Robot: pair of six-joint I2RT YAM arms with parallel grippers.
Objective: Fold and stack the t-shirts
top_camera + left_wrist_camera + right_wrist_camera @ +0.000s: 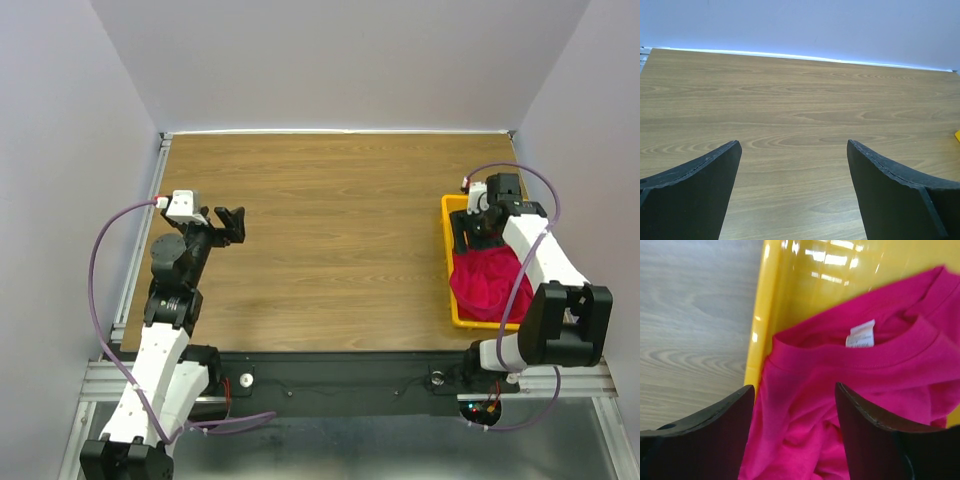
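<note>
The jaws of the right gripper (794, 390) are held apart just over the t-shirt (875, 365), and nothing is clamped between them. The jaws of the left gripper (794, 146) are also spread wide, with only wood seen between them.

The t-shirt is lying bunched in the yellow tray (790, 285) at the right side of the table (330, 220), with its collar and white label (860, 335) turned up.

Several layers may be pinched at once, so that the cloth would come up as a lump and be hard to spread. If the fingers are lowered too deep, the tray floor could be struck, or the tray, probably light plastic, dragged along. A thin fold, caught alone, could slip out.

The table is of smooth grained wood, and it is enclosed on three sides by plain pale walls (340, 60).
</note>
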